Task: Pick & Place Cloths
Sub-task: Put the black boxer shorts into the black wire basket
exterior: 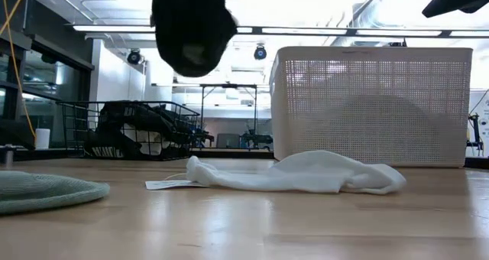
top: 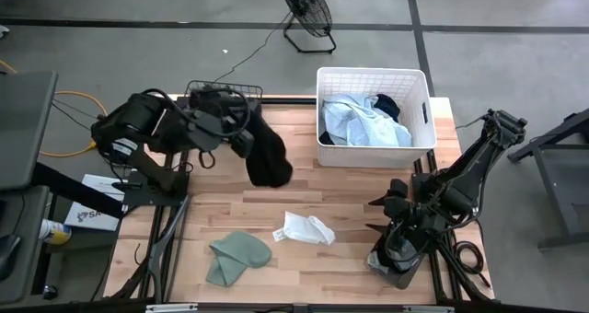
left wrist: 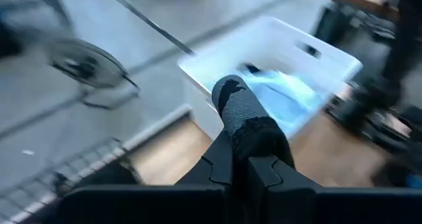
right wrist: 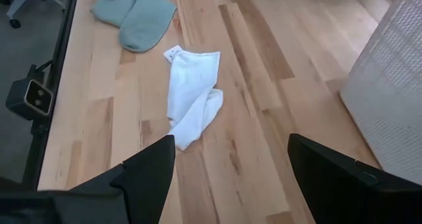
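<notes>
In the overhead view's upper left, the left gripper reaches across the wooden worktop, fingers clamped on a hanging black cloth. The right gripper waits lower right, fingers apart. A white cloth and sage green cloth lie below centre; pale blue cloths fill the white basket.
</notes>
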